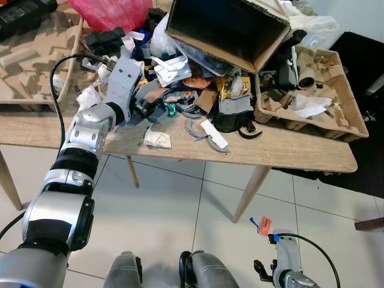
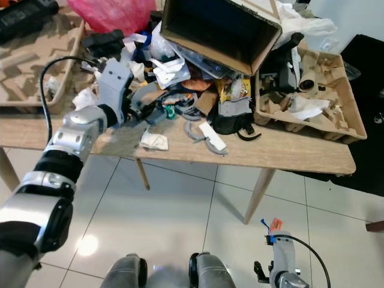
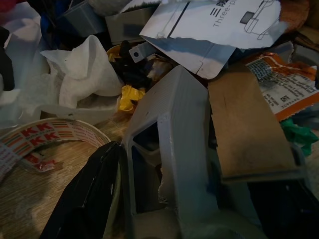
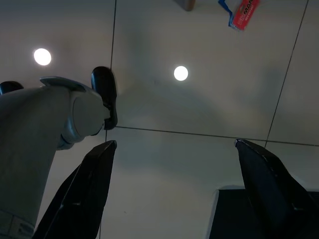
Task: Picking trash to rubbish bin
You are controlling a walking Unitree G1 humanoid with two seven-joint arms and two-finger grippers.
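Note:
A heap of trash covers the wooden table [image 1: 288,153]: papers, wrappers, plastic bits, a crumpled tissue [image 1: 157,139] and a white strip [image 1: 214,134] near the front edge. My left gripper [image 1: 144,111] reaches into the left side of the heap. In the left wrist view it is open, with a grey plastic piece [image 3: 174,129] lying between its fingers [image 3: 89,199]. Beside it lie a tape roll [image 3: 40,139] with red print, a strip of cardboard [image 3: 249,129] and an orange wrapper [image 3: 284,89]. My right gripper [image 4: 174,189] hangs open low over the tiled floor.
A tipped cardboard box [image 1: 228,30] tops the heap. A pulp tray [image 1: 342,114] holds more scraps at the table's right end. A red bag [image 1: 111,12] sits at the back left. An orange-and-blue label [image 1: 264,225] lies on the floor by the slanted table leg [image 1: 252,192].

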